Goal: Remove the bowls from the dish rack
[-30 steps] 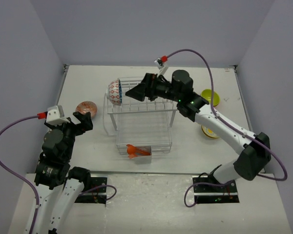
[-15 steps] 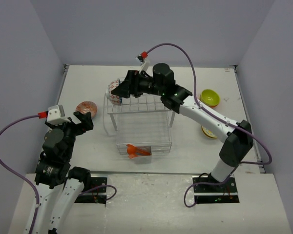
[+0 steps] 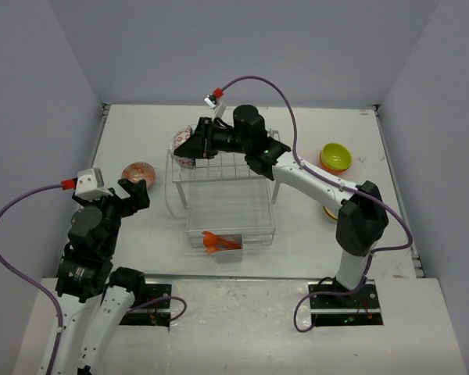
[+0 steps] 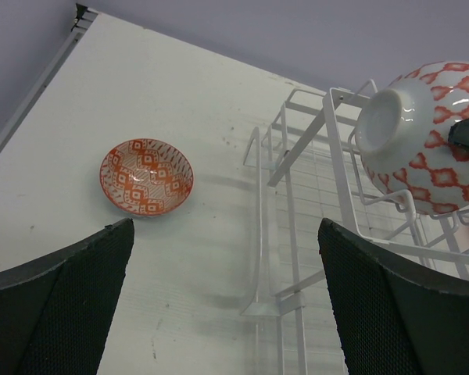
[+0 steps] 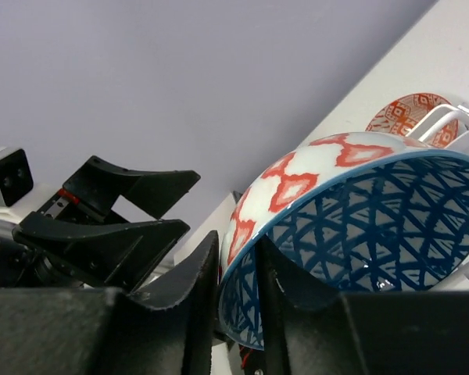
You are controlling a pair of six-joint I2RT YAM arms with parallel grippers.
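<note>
Blue-lined bowl (image 5: pixel 359 226), red diamonds outside: stands on edge at the far-left corner of the dish rack (image 4: pixel 259 219), upper shelf. Right fingers (image 5: pixel 191 289): narrow, pinching its rim, one inside and one outside. Left fingers (image 4: pixel 62 297): spread wide, holding nothing, above the desk (image 4: pixel 180 94). Red-patterned bowl (image 4: pixel 146 176): upright on the desk, left of the rack.

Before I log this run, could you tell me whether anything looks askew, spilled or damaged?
Nothing stands out. The blue-lined bowl stands on edge in the dish rack, its rim held by the right gripper; the red-patterned bowl and lime bowl sit upright.
</note>
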